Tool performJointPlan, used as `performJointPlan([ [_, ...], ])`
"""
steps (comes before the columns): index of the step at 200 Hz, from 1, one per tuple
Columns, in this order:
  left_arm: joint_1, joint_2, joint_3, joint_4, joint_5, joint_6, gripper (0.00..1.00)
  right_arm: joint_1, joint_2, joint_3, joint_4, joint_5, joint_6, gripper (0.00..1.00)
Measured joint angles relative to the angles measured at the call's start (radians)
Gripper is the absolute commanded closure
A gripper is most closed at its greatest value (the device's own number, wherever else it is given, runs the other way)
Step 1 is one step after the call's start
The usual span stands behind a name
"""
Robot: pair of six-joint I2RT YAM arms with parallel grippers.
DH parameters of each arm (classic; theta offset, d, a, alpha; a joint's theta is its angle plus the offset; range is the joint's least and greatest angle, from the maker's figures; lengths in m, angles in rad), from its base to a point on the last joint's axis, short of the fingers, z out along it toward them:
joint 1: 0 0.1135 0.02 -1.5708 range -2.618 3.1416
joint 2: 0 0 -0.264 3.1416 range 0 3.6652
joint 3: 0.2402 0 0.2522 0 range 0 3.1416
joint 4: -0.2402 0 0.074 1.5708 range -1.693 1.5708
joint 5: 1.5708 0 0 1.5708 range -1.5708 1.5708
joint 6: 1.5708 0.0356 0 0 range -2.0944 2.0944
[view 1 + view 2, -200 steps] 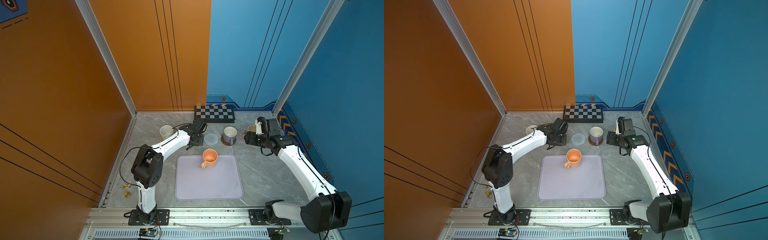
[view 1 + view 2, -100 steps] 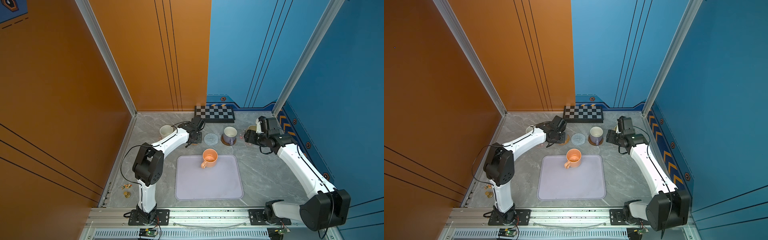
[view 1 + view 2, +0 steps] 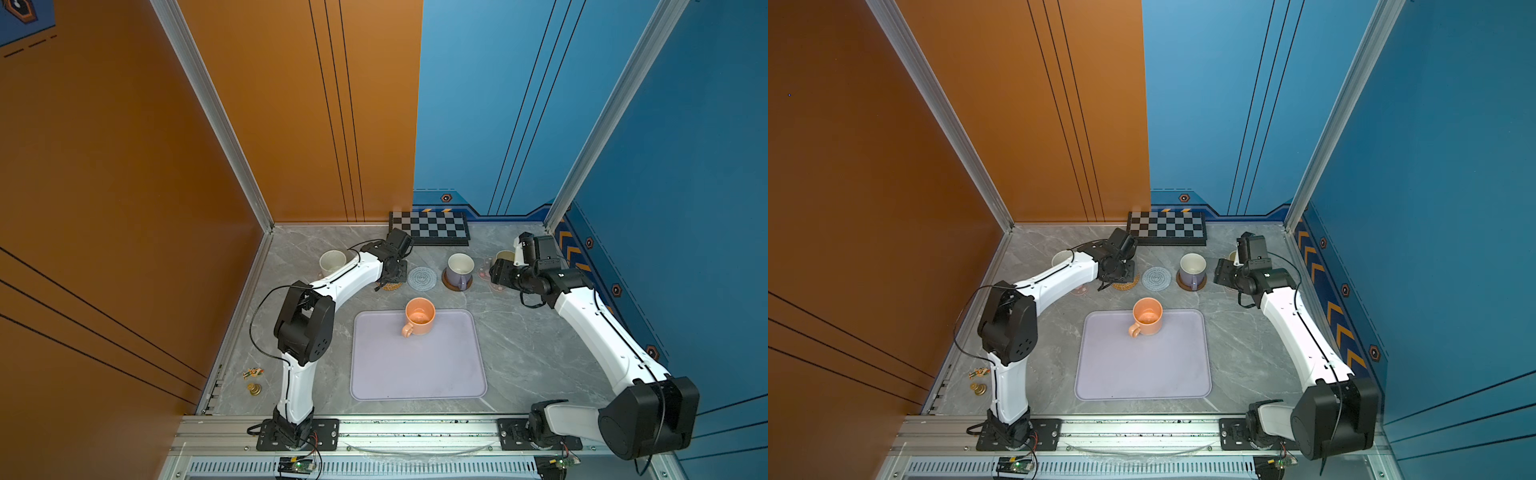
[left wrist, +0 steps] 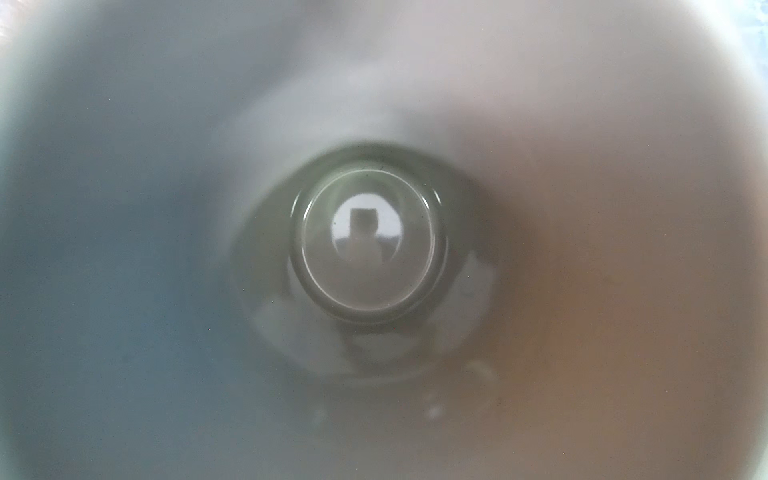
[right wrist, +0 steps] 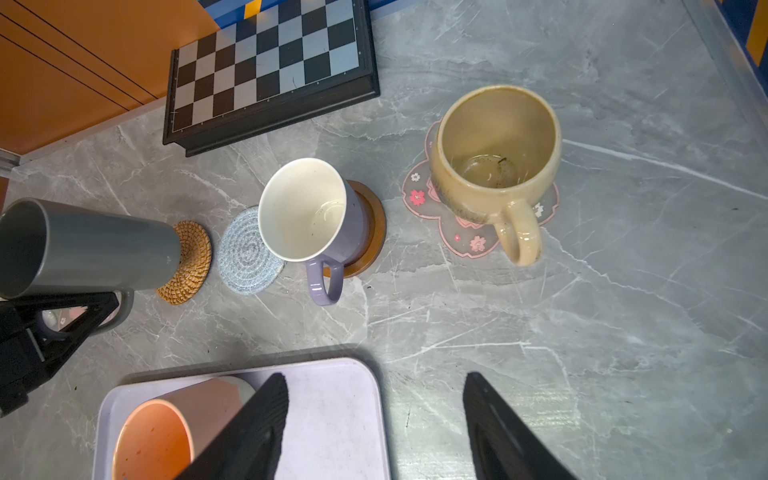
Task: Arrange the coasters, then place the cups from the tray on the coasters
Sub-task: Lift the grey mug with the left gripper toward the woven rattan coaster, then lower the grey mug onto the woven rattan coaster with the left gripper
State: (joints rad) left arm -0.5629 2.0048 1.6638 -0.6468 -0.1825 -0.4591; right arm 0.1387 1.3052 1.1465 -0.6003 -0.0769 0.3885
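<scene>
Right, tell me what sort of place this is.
Probably a robot test cell: a left arm and right arm bolted to an aluminium rail, orange and blue panel walls boxing in a marble-look tabletop, a lavender mug on a wooden coaster.

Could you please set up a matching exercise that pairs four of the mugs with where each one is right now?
Things:
1 orange mug
2 lavender mug
3 beige mug
4 grey mug

Places:
A on the wooden coaster
B held in the left gripper at the rattan coaster
C on the tray
D on the flower coaster

Pairs: 1-C, 2-A, 3-D, 4-B
</scene>
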Motion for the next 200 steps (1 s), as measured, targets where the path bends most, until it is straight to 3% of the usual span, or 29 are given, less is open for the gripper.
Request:
performJointPlan([
  [200, 0.015, 0.05, 0.018, 0.0, -0.008, 0.026, 1.0, -0.042, -0.007, -0.032, 0.01, -0.052, -0.006, 0.31],
])
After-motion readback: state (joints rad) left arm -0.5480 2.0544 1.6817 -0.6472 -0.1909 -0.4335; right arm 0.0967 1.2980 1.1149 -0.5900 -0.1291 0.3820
